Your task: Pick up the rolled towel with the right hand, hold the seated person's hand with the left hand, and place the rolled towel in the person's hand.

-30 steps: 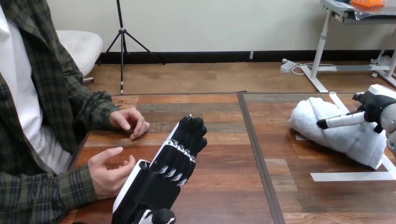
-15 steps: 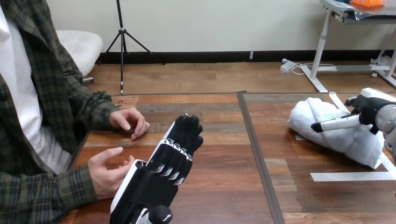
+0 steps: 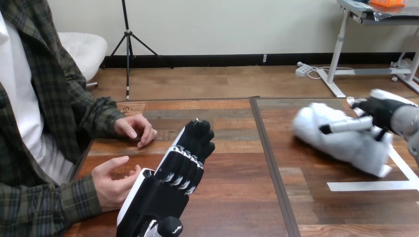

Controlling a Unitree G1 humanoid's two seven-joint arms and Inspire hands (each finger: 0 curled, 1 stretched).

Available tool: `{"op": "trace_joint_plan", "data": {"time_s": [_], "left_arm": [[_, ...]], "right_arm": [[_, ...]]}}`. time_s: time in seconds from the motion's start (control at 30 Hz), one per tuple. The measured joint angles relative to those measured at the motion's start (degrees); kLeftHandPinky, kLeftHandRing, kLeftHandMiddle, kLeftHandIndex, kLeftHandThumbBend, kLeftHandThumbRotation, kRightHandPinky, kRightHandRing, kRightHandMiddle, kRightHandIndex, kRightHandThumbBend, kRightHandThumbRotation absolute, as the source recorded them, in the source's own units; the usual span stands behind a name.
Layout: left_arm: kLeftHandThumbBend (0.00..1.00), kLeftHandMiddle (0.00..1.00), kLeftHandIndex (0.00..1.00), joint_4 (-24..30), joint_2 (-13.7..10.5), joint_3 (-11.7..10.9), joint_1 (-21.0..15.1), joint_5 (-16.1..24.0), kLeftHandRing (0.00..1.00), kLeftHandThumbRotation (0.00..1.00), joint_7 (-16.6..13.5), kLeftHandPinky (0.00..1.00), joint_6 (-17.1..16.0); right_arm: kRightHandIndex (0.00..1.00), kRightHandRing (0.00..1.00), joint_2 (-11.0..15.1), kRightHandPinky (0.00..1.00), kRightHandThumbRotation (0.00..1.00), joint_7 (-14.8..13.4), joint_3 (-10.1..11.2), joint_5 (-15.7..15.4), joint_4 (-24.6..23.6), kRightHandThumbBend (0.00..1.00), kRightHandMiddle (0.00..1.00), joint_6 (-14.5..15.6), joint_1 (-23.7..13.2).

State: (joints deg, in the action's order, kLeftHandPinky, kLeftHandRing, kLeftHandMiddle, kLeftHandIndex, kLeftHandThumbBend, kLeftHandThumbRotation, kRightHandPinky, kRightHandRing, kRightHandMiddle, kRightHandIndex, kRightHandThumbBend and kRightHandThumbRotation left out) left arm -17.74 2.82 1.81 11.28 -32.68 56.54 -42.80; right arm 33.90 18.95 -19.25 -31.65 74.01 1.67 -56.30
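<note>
The white rolled towel [image 3: 336, 144] is at the table's right side, blurred with motion, and I cannot tell whether it still touches the wood. My right hand [image 3: 383, 111] grips its far right end, thumb laid across the front. My left hand [image 3: 168, 182] lies low over the table at the lower left with its fingers stretched forward, open. It is right beside the person's nearer hand [image 3: 109, 183], which rests palm-in with loosely curled fingers; whether the two touch is unclear. The person's farther hand [image 3: 134, 128] rests on the table behind, apart from my hand.
A dark seam [image 3: 271, 163] runs front to back down the middle of the wooden table. White tape strips [image 3: 370, 186] mark the right half under and in front of the towel. The person sits at the left edge.
The towel has shifted left with my right hand on it and now looks blurred. My left hand has barely moved, staying beside the person's nearer hand.
</note>
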Motion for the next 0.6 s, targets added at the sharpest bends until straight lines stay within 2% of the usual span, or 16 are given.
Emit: {"op": "trace_joint_plan", "data": {"time_s": [0.3, 0.6], "left_arm": [[1.0, 1.0, 0.97, 0.13, 0.01, 0.05, 0.13, 0.03, 1.0, 0.62, -0.18, 1.0, 0.11], [1.0, 0.99, 0.95, 0.11, -0.02, -0.1, 0.6, 0.0, 1.0, 0.62, -0.16, 1.0, 0.15]], "right_arm": [[0.93, 0.85, 0.19, 0.77, 0.61, 4.27, 0.41, 0.79, -9.04, 0.99, 0.89, 1.01, 2.42], [0.94, 0.87, 0.07, 0.8, 0.62, 7.58, 2.16, 1.55, -19.39, 1.0, 0.9, 3.75, 7.98]]}}
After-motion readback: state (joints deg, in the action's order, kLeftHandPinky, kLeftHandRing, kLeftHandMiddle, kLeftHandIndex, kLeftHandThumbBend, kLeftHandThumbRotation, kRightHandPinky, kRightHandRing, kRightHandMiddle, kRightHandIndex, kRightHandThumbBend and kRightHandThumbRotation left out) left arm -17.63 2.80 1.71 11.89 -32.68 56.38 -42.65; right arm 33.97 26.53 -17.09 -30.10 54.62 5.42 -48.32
